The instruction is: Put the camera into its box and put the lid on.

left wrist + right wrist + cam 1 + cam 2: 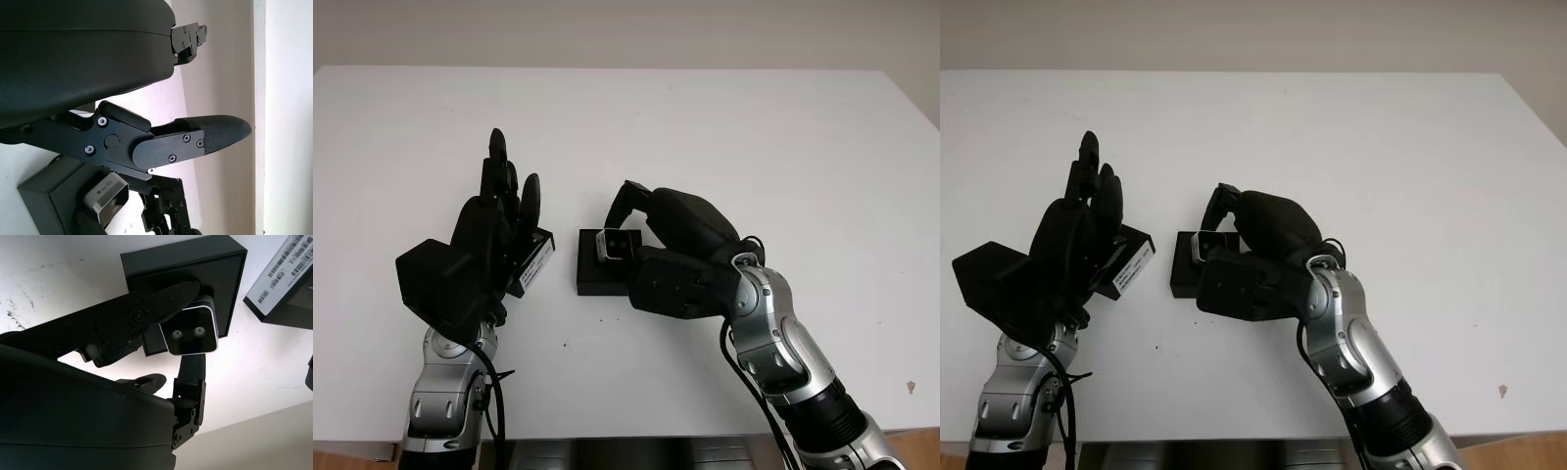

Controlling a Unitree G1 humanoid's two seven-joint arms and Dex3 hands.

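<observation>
- We take the black box (595, 269) as our landmark: it sits open on the white table (724, 137), near the middle of the table's front half, its dark inside facing up.
- Our right hand (641, 230) is curled around the camera (615, 244), a small silver-edged unit with a dark face and two round lenses, pinched between the fingers (161, 298) above and below it.
- The camera hangs over the box's right part, tilted with its lens face turned up and toward the box's right; in the right wrist view it overlaps the box's rim, and we cannot tell whether it touches the box floor.
- The box itself holds nothing else that we can see; its interior shows as plain black.
- Just to the left of the box lies the black lid (534, 262), with a white barcode label on the side turned toward the box.
- Our left hand (499, 211) is open and upright at the lid's left, fingertips pointing away from us; it grips nothing, and we cannot tell whether it touches the lid.
</observation>
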